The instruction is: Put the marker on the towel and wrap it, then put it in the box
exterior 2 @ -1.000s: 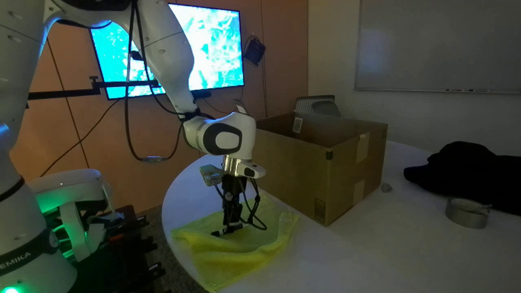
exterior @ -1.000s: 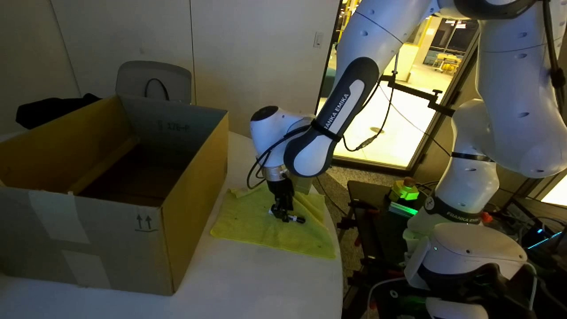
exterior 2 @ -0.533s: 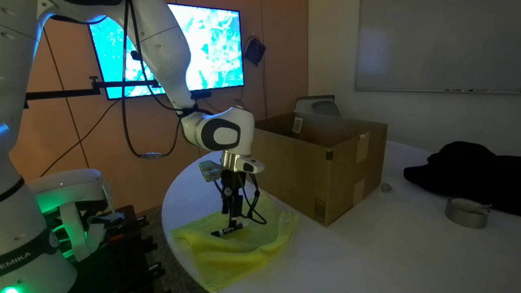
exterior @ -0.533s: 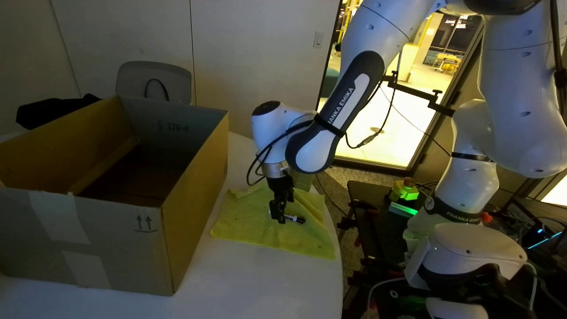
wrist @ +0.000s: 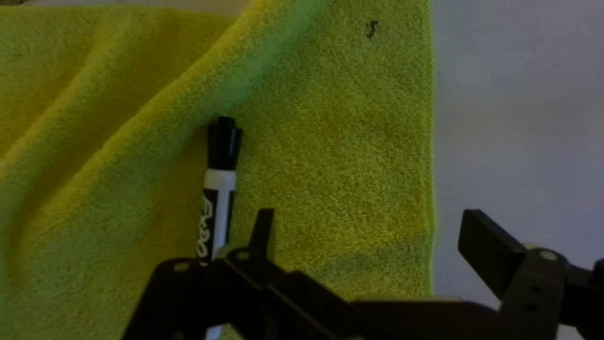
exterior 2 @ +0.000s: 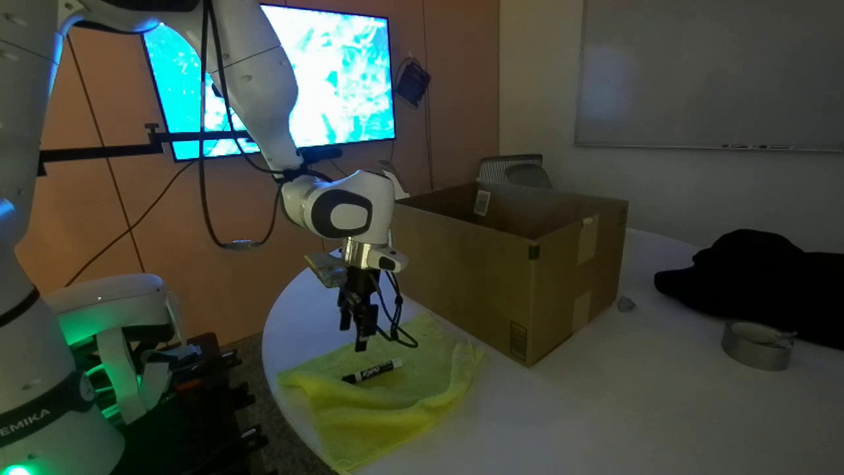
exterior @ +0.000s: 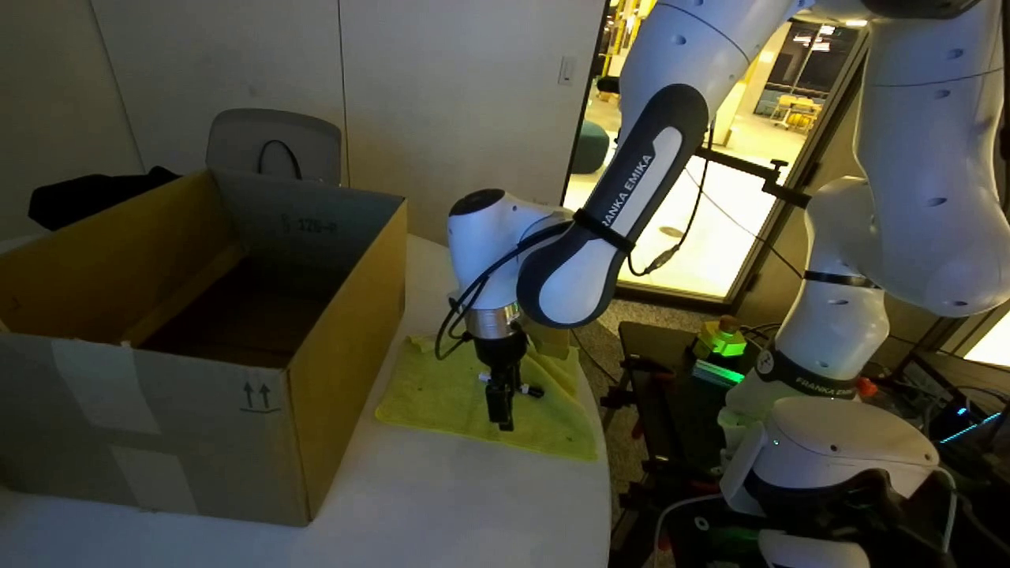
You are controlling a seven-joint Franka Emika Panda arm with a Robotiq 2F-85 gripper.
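Note:
A black and white marker [wrist: 218,203] lies on the yellow towel [wrist: 339,141], its black cap against a raised fold in the wrist view. The towel is spread out, rumpled along one side, and nothing covers the marker. My gripper [wrist: 368,231] is open and empty, above the towel and to one side of the marker; one finger is over the towel and the other over the bare table past its edge. In an exterior view the gripper [exterior 2: 353,336] hangs clear above the marker [exterior 2: 371,371]. The open-topped cardboard box [exterior: 347,371] stands beside the towel [exterior: 442,394].
The box wall [exterior 2: 475,277] rises close to the towel and arm. The round white table's edge [exterior: 606,489] runs just past the towel. A tape roll [exterior 2: 756,345], a small crumpled lump [exterior 2: 626,304] and dark cloth [exterior 2: 758,277] lie beyond the box.
The gripper has opened and let go of the marker, which stays on the towel. It has then risen and shifted sideways off the marker, toward the towel's edge.

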